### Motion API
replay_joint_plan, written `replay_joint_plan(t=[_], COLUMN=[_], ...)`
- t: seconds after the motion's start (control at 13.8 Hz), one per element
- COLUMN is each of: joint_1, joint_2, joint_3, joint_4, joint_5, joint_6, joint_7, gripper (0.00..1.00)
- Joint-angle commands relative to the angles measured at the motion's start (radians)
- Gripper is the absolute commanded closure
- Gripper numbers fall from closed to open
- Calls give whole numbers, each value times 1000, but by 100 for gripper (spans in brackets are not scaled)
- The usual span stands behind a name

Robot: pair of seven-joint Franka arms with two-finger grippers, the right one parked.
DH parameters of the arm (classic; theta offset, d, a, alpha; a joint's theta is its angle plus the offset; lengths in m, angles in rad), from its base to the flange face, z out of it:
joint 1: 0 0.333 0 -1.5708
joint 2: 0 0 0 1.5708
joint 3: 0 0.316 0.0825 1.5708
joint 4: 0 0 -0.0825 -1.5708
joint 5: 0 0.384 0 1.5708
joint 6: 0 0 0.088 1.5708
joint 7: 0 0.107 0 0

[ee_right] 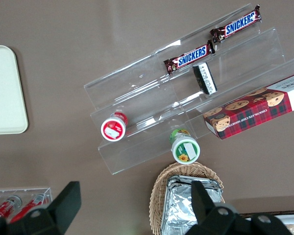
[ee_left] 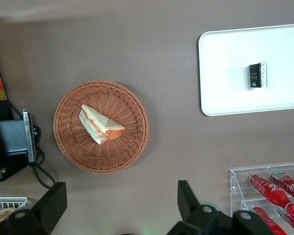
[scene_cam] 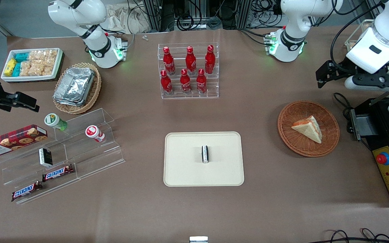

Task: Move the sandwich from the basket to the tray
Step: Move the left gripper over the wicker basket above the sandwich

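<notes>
My gripper (ee_left: 120, 205) hangs high above the table with jaws wide apart and empty, so I judge the reach barely begun: next I must descend onto the sandwich (scene_cam: 308, 128) lying in the basket (scene_cam: 329, 143), the tray (scene_cam: 181, 168) waiting well apart.

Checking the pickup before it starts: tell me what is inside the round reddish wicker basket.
Only the sandwich lies in the basket; the weave under it is covered. The gripper hangs above the table, jaws open, holding nothing.
</notes>
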Motion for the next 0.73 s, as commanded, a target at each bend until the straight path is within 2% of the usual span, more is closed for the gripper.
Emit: replay_joint_plan(t=[0.0,0.44,0.65], joint_1=[2,3,3], joint_2=[7,9,5], joint_3=[-3,3,49], joint_4=[21,8,-6], joint_5=[-13,3,7], joint_6=[-45,-74,-108], joint_7=[-21,-3,-22], gripper=[0,0,0])
